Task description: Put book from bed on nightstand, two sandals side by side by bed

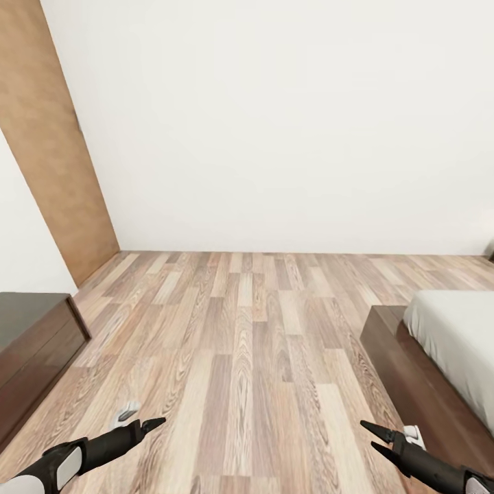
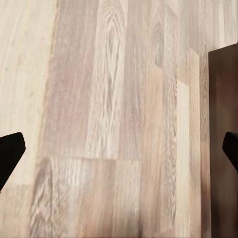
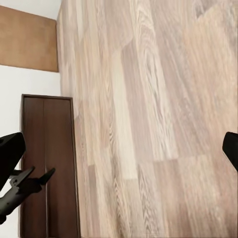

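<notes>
**Wood-plank floor ahead, robot in transit, nothing in hand**

Brown plank floor (image 1: 247, 343) is taking up most of the lower half of the head view, with a white wall (image 1: 288, 123) behind it. The bed (image 1: 439, 357) is sitting along the floor's right edge: dark frame, grey mattress corner. A dark cabinet (image 1: 34, 343) is standing at the left edge, likely a nightstand, can't confirm. No book or sandals are visible from here.

Left pincer (image 1: 152, 425) and right pincer (image 1: 376, 439) are both hanging low and forward over bare floor, tips parted, gripping nothing. My read: arms are being carried tucked and clear while the base is driving, since nothing graspable is within reach. Next need looks like turning toward the bed.
</notes>
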Tool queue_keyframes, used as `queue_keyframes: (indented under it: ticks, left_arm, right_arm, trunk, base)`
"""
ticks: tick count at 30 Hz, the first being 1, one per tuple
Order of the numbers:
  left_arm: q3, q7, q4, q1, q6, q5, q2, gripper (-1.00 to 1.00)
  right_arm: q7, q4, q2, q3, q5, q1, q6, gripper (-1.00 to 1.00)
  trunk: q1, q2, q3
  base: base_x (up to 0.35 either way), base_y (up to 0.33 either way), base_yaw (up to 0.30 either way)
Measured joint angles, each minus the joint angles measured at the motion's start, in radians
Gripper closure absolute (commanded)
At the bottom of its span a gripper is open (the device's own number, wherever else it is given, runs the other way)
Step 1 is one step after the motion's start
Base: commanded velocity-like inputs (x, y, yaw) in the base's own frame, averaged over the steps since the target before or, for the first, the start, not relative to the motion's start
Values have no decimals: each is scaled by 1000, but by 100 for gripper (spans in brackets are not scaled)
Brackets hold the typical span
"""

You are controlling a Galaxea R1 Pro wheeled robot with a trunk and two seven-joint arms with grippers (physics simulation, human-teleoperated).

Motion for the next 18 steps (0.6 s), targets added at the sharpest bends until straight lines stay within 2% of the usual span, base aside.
queue_keyframes:
  ticks: [11,18]
  left_arm:
    - [0,0,0,0,0,0,-1,-100]
    - [0,0,0,0,0,0,-1,-100]
  right_arm:
    - [-3,-19,1,1,-1,0,-75,-100]
    - [-9,-106,-1,-6,1,0,-77,-100]
  trunk:
    - [0,0,0]
    - [0,0,0]
  base:
    - [174,0,0]
    - [174,0,0]
